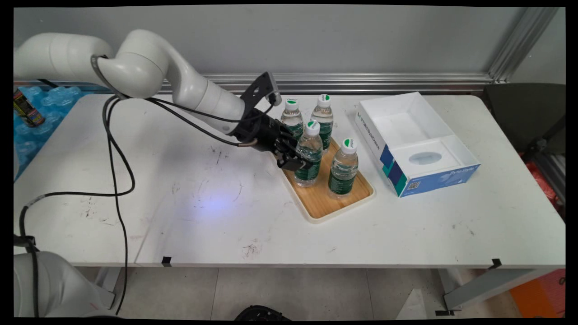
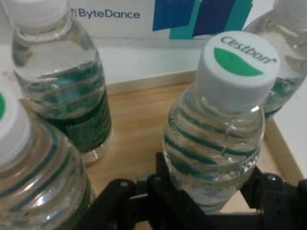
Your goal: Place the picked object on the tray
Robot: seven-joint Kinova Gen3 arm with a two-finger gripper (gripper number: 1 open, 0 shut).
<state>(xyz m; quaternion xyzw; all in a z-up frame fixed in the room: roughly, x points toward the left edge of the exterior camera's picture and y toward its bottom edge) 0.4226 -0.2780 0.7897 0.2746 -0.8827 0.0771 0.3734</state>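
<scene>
Four water bottles stand on the wooden tray (image 1: 316, 205); the gripper (image 1: 299, 161) clasps the left-edge bottle (image 1: 309, 153), which should be kept upright.

- Open white cardboard box with blue-green printed sides (image 1: 417, 140): just right of the tray, not touching.
- Light wooden rectangular tray (image 1: 336, 198): on white table (image 1: 180, 203).
- Dark printed can (image 1: 27, 108): far left, by blue plastic-wrapped pack (image 1: 54, 99).

Clear, green-labelled bottles (image 1: 309, 155) with white-and-green caps (image 2: 238, 64), tan wooden tray (image 1: 327, 198), white-blue box (image 1: 415, 142)
</scene>
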